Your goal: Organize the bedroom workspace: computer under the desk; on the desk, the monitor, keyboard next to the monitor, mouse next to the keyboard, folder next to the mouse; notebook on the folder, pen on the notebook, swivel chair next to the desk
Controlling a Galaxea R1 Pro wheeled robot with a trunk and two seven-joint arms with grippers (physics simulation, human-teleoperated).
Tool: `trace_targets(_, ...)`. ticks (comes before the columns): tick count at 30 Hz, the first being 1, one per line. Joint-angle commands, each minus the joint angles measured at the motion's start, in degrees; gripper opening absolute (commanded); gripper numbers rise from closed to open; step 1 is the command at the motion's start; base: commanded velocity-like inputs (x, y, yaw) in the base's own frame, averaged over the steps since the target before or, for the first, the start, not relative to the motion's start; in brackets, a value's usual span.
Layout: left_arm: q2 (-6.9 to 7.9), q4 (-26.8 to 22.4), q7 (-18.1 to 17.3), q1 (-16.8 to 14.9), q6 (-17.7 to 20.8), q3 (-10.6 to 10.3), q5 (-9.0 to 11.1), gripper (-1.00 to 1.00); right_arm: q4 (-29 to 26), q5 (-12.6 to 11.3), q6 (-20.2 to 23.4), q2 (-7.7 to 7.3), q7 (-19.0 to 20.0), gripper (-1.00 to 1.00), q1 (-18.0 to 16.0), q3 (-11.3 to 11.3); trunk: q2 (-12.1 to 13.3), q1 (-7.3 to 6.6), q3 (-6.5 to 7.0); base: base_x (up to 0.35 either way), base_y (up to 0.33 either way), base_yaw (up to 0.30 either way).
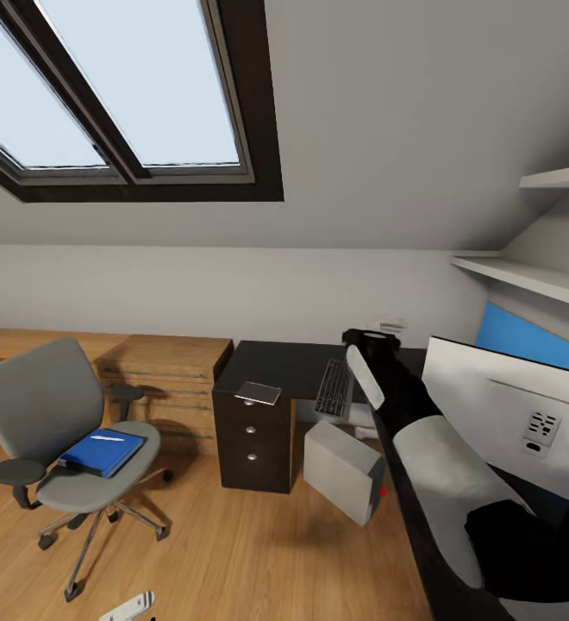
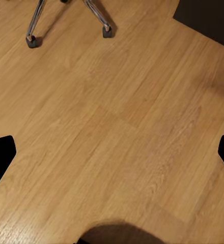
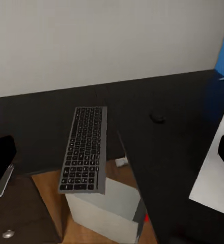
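Blue folder lies flat on the swivel chair seat, white pen on top of it; chair stands well apart from the table. Grey notebook is on the table corner above the drawer unit. Keyboard rests on the table with its near end hanging over the edge, above the computer, which sits tilted on the floor in the table's inner corner. Mouse is on the table, apart from the keyboard. Monitor is close on the right, back panel facing the head camera. Right claw: fingertips apart at the wrist view's edges, holding nothing, aimed at the keyboard area. Left claw: tips also apart, empty, over bare floor near the chair casters. Handling guess: keyboard light, stiff, slim, best pinched across its long edges at the overhanging end; folder thin, likely slippery, pen may roll off. No readable writing or brands.
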Motion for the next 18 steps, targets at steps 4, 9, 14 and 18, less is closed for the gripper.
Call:
trace_targets(4, 0.06, -0.1, 0.5, 0.0, 0.1, -0.3, 0.3, 1.00, -2.9, -2.5, 0.9, 0.26, -3.8, 1.00, -5.6, 0.2, 0.0, 0.03, -0.03, 0.000, 0.000, 0.000)
trace_targets(9, 0.04, -0.1, 0.3, 0.0, 0.0, -0.4, 0.2, 1.00, -5.8, -2.5, 1.2, -1.01, -5.2, 1.00, -9.2, 0.0, 0.0, 0.03, -0.03, 0.057, 0.000, 0.000)
trace_targets(14, 0.07, -0.1, 0.2, 0.0, -0.1, -0.4, 0.3, 1.00, -5.8, -2.7, 1.5, -6.06, -4.7, 1.00, -9.7, 0.0, 0.0, 0.03, -0.03, 0.296, 0.000, 0.000)
trace_targets(18, 0.06, 0.2, 0.2, 0.0, -0.1, -0.4, 0.4, 1.00, -4.1, -3.0, 1.5, -10.47, -1.7, 1.00, -9.8, -0.4, 0.0, 0.03, -0.03, 0.325, 0.001, 0.000)
